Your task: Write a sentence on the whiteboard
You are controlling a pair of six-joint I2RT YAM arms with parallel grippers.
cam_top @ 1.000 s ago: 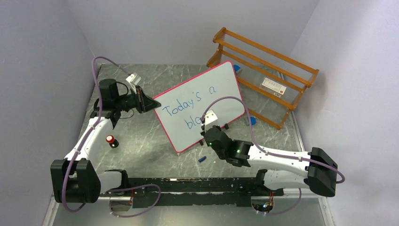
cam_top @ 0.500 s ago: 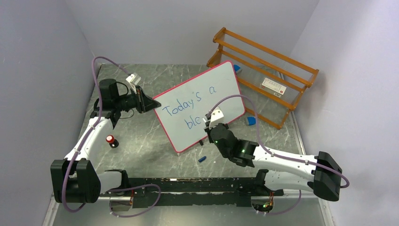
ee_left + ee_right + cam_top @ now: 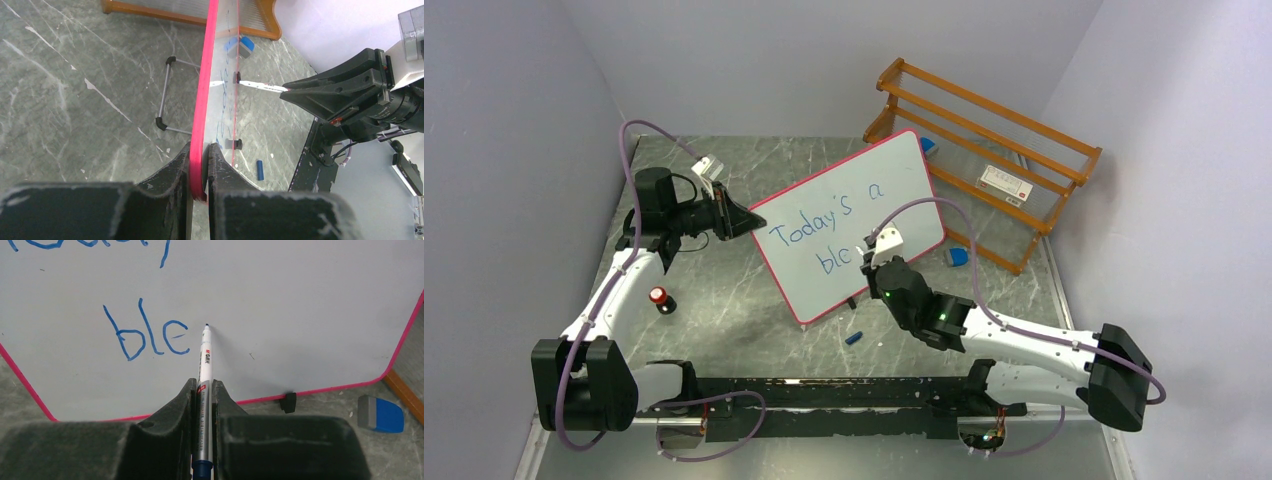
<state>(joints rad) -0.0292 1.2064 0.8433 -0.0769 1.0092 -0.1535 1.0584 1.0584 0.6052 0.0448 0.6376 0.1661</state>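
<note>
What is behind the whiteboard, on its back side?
A wire stand with black feet props the whiteboard from behind, and a wooden rack stands farther back. From above, the board covers the stand, and a blue object shows only partly.

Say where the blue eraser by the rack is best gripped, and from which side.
Probably from above, fingers across the long sides of the eraser: it lies flat on the table, apart from the whiteboard, with the rack rail close beside it.

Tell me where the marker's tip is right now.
In the right wrist view the marker, clamped in the right gripper, points at the whiteboard; its tip sits just right of the blue letters "ble", near the board's lower edge.
</note>
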